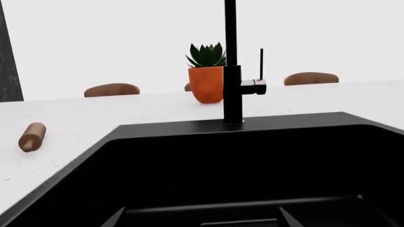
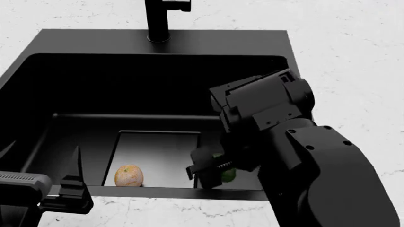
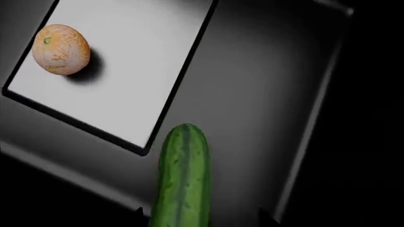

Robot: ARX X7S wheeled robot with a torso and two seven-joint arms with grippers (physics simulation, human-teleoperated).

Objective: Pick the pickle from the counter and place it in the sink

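The green pickle [image 3: 183, 179] is down in the black sink [image 3: 265, 94], beside the grey drain plate [image 3: 132, 61]. In the head view only a bit of the pickle [image 2: 228, 175] shows under my right gripper [image 2: 211, 172]. My right gripper [image 3: 203, 215] is open, its jaws wider than the pickle, with a gap on one side. My left gripper [image 2: 41, 158] is open and empty at the sink's [image 2: 158, 90] front left, facing the faucet [image 1: 231, 61]. The white counter [image 2: 353, 56] surrounds the sink.
A round orange speckled fruit [image 2: 128, 175] lies on the drain plate [image 2: 158, 151]. On the counter [image 1: 82, 118] behind the sink [image 1: 252, 156] stand a potted succulent [image 1: 207, 75] and a brown cylinder [image 1: 31, 136]. Chair backs [image 1: 111, 89] show beyond.
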